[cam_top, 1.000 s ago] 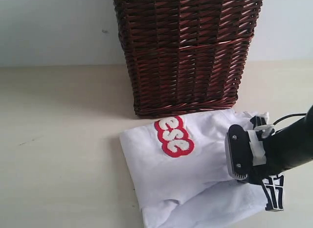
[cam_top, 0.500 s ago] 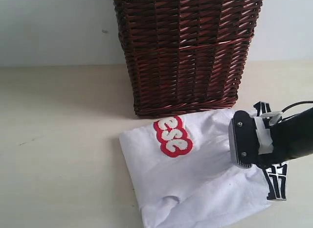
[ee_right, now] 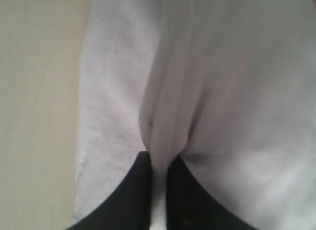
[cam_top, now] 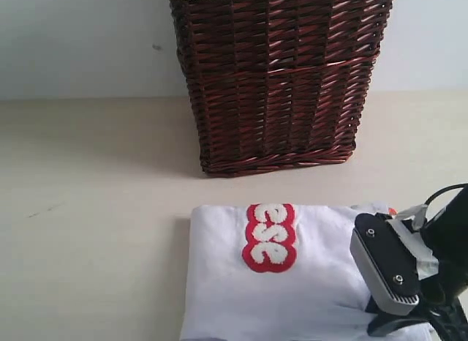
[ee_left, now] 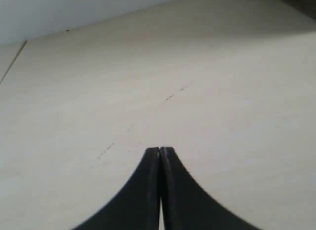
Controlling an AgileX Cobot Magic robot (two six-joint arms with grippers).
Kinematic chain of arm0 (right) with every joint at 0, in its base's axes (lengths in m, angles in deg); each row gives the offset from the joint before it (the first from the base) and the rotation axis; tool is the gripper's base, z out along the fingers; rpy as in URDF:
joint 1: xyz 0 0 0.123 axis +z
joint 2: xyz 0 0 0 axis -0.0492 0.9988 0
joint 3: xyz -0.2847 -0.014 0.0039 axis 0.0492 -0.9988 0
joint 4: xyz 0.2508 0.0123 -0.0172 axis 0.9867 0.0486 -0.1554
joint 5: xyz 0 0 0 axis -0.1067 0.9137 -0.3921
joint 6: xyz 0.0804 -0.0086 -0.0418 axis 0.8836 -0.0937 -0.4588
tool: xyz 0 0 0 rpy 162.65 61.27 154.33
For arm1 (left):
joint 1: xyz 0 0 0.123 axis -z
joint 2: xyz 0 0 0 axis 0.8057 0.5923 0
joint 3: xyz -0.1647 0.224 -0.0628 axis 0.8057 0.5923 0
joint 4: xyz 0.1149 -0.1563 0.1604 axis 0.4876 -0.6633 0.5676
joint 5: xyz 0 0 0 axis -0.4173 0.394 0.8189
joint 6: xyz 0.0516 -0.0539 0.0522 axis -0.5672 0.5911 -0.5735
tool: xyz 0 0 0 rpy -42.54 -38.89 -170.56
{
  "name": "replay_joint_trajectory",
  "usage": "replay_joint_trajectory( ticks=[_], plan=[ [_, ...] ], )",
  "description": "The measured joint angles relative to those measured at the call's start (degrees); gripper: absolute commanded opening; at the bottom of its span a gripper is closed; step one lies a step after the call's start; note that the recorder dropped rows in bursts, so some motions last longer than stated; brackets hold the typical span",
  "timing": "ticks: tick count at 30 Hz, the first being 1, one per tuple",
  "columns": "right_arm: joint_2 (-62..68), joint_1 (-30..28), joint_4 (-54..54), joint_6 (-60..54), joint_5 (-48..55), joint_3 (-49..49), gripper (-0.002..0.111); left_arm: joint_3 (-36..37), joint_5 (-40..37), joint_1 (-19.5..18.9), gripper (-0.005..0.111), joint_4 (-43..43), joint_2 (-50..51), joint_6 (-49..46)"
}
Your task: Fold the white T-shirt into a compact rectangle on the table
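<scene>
Grips a raised ridge of the white T-shirt between the right jaws, closed on the cloth near its right edge; holds nothing in the left jaws, pressed shut above bare worktop. Lies as a fairly flat folded panel on the worktop, near the wicker basket but apart from it, red-outlined letters upward. Seems partly done: probably needs at least one more fold, then a release.
</scene>
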State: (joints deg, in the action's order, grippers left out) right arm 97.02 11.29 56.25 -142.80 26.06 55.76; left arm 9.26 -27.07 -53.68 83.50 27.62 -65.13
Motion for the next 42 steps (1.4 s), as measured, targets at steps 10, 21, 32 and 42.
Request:
replay_joint_trajectory(
  ticks=[10,21,32,42],
  plan=[
    [2.7,0.0,-1.5,0.0,8.3,0.0,0.046,0.0,0.0,0.0,0.000,0.0,0.0,0.0],
    [-10.7,0.0,2.4,4.3,-3.3,3.2,0.042,0.0,0.0,0.0,0.000,0.0,0.0,0.0],
    [-1.9,0.0,-16.7,26.9,2.9,3.3,0.000,0.0,0.0,0.0,0.000,0.0,0.0,0.0],
    [-5.2,0.0,-21.2,27.9,8.9,3.6,0.000,0.0,0.0,0.0,0.000,0.0,0.0,0.0]
  ],
)
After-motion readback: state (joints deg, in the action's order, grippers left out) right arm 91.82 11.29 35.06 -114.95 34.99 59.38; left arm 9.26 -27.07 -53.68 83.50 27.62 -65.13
